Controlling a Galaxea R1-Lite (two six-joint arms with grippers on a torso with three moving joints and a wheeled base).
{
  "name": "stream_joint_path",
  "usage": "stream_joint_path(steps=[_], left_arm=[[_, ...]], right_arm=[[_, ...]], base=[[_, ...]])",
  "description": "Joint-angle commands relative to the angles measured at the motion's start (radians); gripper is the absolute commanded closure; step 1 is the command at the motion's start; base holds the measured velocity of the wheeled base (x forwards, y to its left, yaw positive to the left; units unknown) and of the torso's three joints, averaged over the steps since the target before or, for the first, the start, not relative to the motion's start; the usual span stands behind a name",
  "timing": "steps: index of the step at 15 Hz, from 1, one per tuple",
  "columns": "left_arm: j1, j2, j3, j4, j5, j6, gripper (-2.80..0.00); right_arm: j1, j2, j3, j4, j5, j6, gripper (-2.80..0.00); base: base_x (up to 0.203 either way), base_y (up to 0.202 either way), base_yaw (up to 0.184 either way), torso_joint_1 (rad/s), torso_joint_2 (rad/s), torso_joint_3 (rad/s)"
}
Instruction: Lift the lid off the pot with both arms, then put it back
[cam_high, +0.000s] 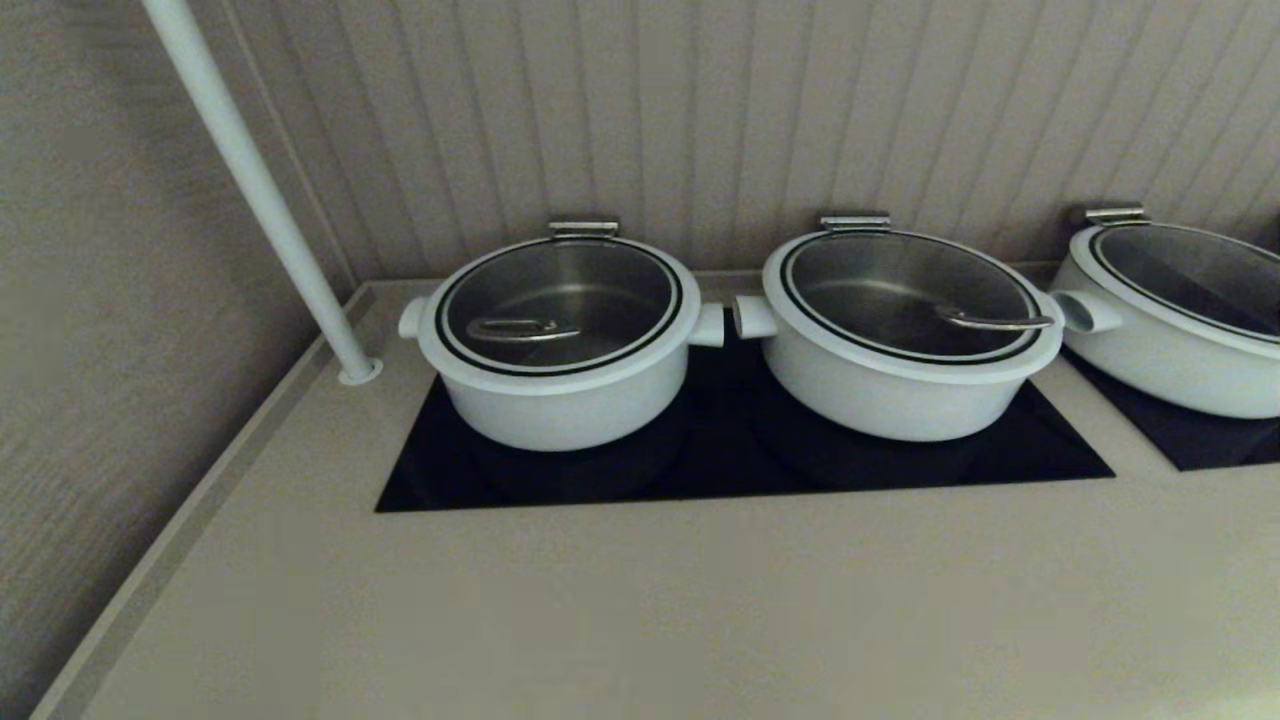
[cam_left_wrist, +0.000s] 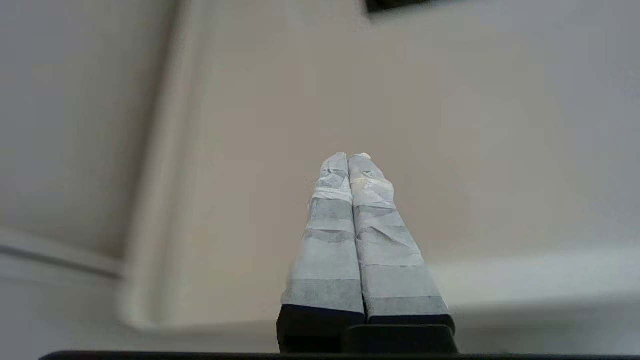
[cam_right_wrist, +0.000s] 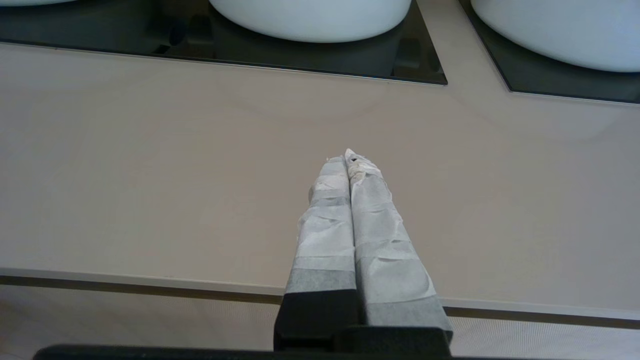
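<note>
The pot (cam_high: 560, 400) is wide, white and fairly shallow, and stands at the left end of the black cooktop (cam_high: 700, 470). The lid (cam_high: 560, 305) sits closed on it, with its white rim, thin black ring and steel loop handle (cam_high: 520, 329). Neither arm shows in the head view. My left gripper (cam_left_wrist: 348, 156) is shut and empty over the bare beige counter near its raised left edge. My right gripper (cam_right_wrist: 345, 157) is shut and empty over the counter near its front edge, well short of the pots.
Two similar white pots with lids stand to the right: one in the middle (cam_high: 900, 390) and one at the far right (cam_high: 1170, 370). A white pole (cam_high: 250, 180) rises from the counter's back left corner. A ribbed wall runs behind.
</note>
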Motion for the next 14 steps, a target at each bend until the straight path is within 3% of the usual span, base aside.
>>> stream_joint_path(steps=[1, 7, 11, 14], left_arm=[[-0.044, -0.121, 0.000, 0.048, 0.000, -0.044, 0.00], [-0.090, -0.347, -0.005, 0.126, -0.002, -0.063, 0.00], [-0.089, -0.347, -0.005, 0.125, -0.002, -0.065, 0.00], [-0.091, -0.347, -0.005, 0.127, 0.002, -0.128, 0.00]], right_arm=[[0.000, 0.001, 0.000, 0.000, 0.000, -0.001, 0.00], [0.000, 0.001, 0.000, 0.000, 0.000, -0.001, 0.00], [0.000, 0.001, 0.000, 0.000, 0.000, -0.001, 0.00], [0.000, 0.001, 0.000, 0.000, 0.000, -0.001, 0.00]], base=[[0.000, 0.000, 0.000, 0.000, 0.00, 0.000], [0.000, 0.000, 0.000, 0.000, 0.00, 0.000], [0.000, 0.000, 0.000, 0.000, 0.00, 0.000], [0.000, 0.000, 0.000, 0.000, 0.00, 0.000]])
